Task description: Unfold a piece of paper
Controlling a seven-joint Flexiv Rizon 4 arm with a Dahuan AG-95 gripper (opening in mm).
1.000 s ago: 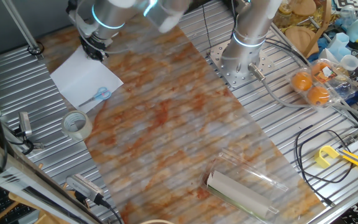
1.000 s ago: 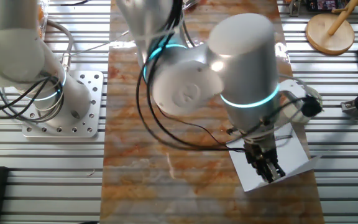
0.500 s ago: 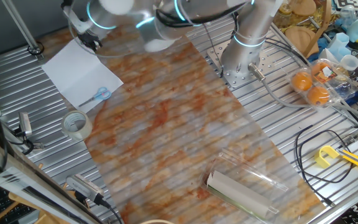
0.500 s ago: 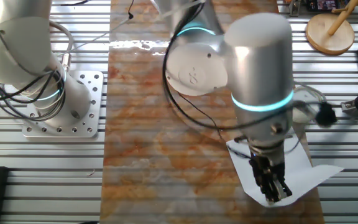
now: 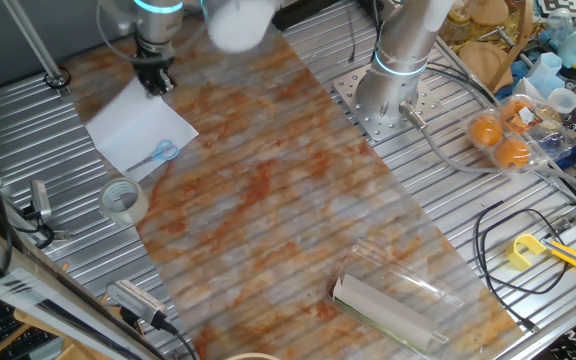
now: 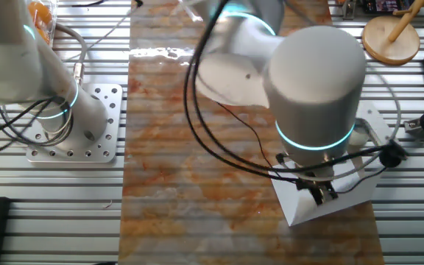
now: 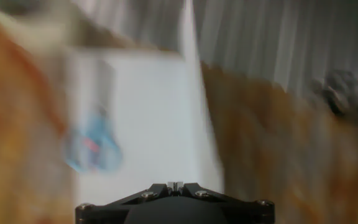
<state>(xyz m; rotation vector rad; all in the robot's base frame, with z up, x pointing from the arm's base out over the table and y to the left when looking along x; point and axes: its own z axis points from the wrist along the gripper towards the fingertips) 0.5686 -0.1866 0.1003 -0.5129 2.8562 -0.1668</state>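
Observation:
The piece of paper (image 5: 133, 128) is a white sheet with light-blue scissors on it, lying at the far left edge of the orange-patterned mat. My gripper (image 5: 155, 85) is over the paper's far corner, shut, and seems to pinch a flap of the sheet. In the other fixed view the gripper (image 6: 319, 193) is low over the paper (image 6: 308, 211), and the arm hides much of the sheet. The hand view is blurred: the paper (image 7: 148, 112) and scissors lie ahead of the closed gripper (image 7: 175, 184), with one white edge raised.
A translucent tape roll (image 5: 124, 200) sits just in front of the paper. An off-white rolled sheet in clear plastic (image 5: 388, 305) lies at the mat's near end. The arm's base (image 5: 383, 100) stands right of the mat. A yellow tool (image 5: 528, 250) and cables lie at right.
The gripper has turned and shifted a little, still over the paper's far left corner. The lifted part of the sheet has come with it, so the paper looks shorter.

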